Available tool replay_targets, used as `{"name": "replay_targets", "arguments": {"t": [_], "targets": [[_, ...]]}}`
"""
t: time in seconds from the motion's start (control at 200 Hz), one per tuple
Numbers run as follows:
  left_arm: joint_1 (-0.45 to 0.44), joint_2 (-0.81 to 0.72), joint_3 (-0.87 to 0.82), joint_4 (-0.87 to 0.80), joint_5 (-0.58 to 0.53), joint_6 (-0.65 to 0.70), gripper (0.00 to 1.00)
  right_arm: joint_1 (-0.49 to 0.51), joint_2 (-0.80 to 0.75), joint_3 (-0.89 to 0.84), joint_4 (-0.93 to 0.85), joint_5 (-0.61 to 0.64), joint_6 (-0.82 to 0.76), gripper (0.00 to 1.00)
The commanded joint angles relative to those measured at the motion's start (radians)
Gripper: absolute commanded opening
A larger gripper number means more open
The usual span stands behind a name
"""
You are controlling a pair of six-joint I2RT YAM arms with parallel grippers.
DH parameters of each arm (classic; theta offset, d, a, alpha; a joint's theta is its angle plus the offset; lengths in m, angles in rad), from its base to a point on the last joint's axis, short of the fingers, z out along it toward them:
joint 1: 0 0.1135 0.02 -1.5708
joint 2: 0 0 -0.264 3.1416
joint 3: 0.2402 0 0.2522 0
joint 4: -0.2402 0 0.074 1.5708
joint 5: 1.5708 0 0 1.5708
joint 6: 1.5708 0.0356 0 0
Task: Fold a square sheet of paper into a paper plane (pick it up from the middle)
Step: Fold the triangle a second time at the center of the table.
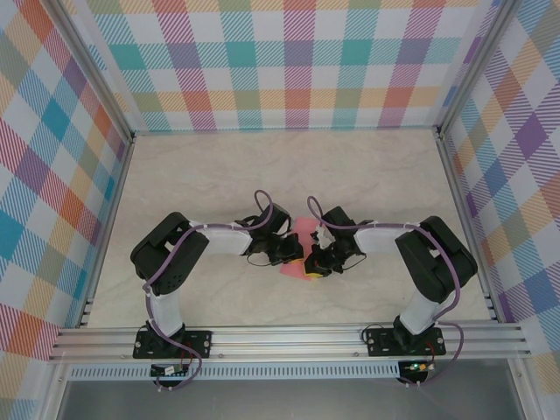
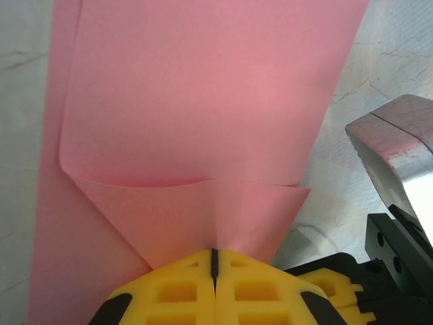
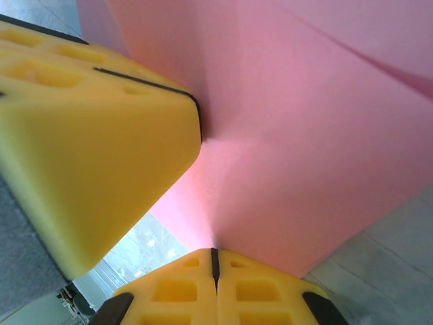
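Centrally, just below the middle of the overhead frame: a pink sheet of paper (image 1: 302, 230), held between two arms above a pale table (image 1: 219, 175). At its left edge the left gripper (image 1: 285, 255), at its right the right gripper (image 1: 318, 262), the two close together. From the left wrist, paper across the upper and middle frame, in layers, one layer ending in a curved edge at mid-frame, a fanned flap beneath narrowing to bottom centre. There, the left gripper (image 2: 214, 261) pressed closed to a thin dark seam, pinching the flap's tip. From the right wrist, paper over the upper right, the right gripper (image 3: 214, 261) at bottom centre likewise closed tight on the paper's lower edge. At left of that frame, the other gripper's yellow fingers (image 3: 101, 135), also clamped on the sheet.
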Motion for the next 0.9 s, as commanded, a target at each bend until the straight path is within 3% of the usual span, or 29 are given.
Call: {"name": "replay_targets", "arguments": {"t": [0.0,0.895], "targets": [[0.002,0.018,-0.03,-0.028,-0.122,-0.007,0.04,0.01,0.048,-0.042,-0.065,0.104,-0.005,0.04],[0.116,0.037,0.036,-0.057,-0.096,0.045,0.06,0.01,0.065,-0.045,-0.073,0.093,-0.024,0.03]]}}
